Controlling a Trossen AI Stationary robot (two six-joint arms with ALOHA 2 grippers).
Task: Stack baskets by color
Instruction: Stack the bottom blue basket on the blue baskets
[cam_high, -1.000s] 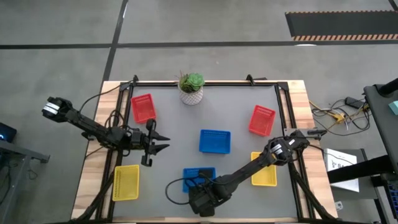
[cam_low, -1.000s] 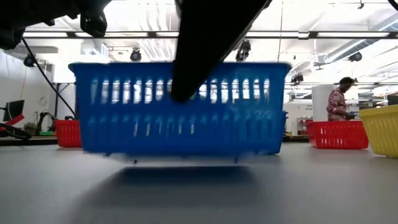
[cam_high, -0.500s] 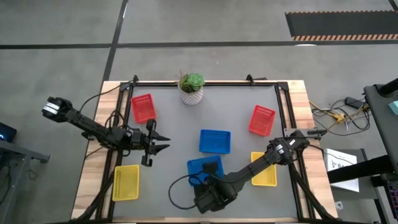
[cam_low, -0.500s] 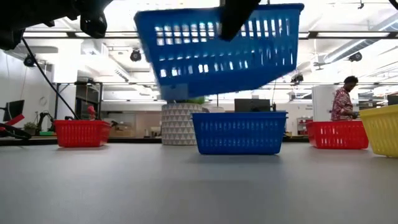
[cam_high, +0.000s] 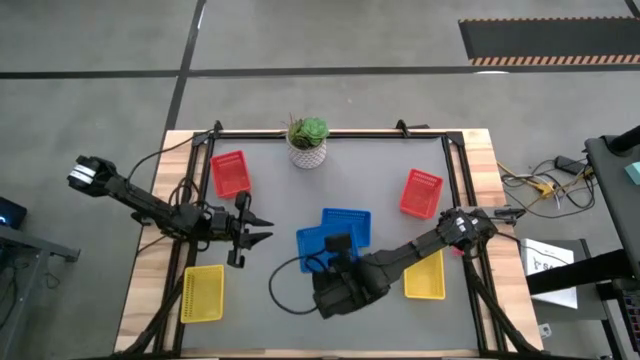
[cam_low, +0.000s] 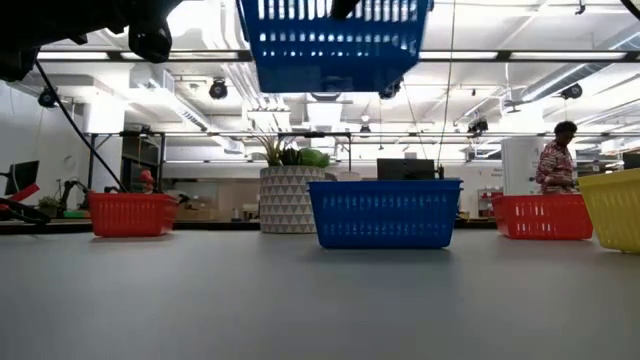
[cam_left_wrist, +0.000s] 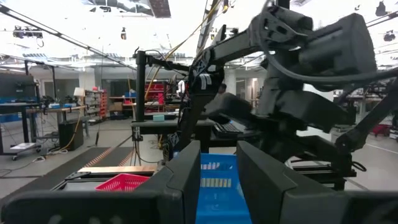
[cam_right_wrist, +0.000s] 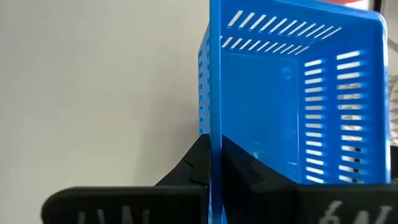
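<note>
The table (cam_high: 300, 300) had a grey top with pale wooden edges and stood on a grey concrete floor (cam_high: 330, 40). A striped dark mat (cam_high: 545, 40) lay beyond. White ceiling lights (cam_low: 520, 25) shone; a person (cam_low: 552, 160) stood far back

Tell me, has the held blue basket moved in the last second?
Yes. In the high view the held basket moved from the table's near edge toward the plant, now beside the other blue basket.
</note>
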